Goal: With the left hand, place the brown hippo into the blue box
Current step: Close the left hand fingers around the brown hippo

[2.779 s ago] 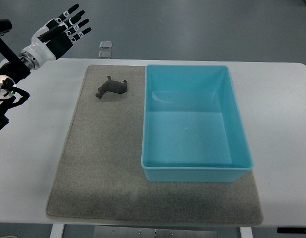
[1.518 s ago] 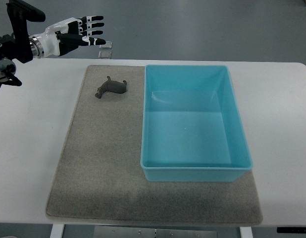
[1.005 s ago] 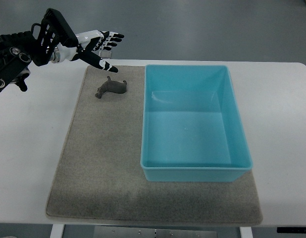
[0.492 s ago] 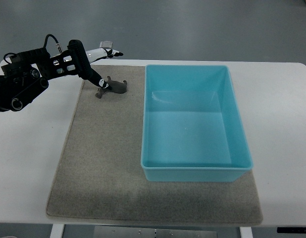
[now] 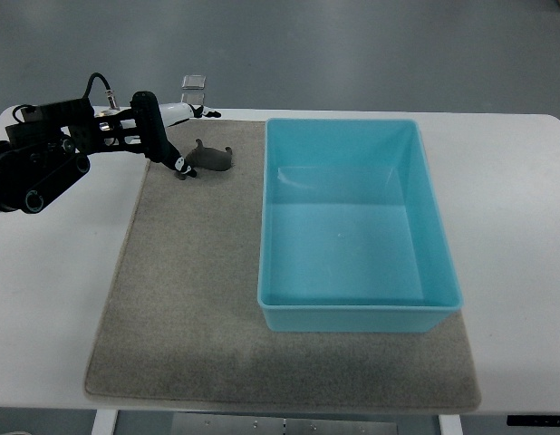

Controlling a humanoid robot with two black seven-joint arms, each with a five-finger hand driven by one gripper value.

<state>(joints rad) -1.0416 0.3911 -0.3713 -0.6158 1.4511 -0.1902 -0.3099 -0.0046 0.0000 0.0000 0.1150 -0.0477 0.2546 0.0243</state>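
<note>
The brown hippo (image 5: 210, 159) lies on the grey mat (image 5: 189, 299) near its far left corner, left of the blue box (image 5: 352, 222). My left hand (image 5: 176, 136) comes in from the left, seen edge-on, right at the hippo's left end. Its thumb tip (image 5: 180, 164) reaches the hippo's head and the other fingertips (image 5: 206, 112) point past its far side. The fingers are spread around the hippo and not closed on it. The blue box is empty. The right arm is out of view.
The white table (image 5: 53, 272) carries the mat and box. Two small clear squares (image 5: 193, 82) lie on the floor beyond the table's far edge.
My left hand has swung in from the far left, turned edge-on and come down to the hippo's left end. The hippo and box have not moved.
</note>
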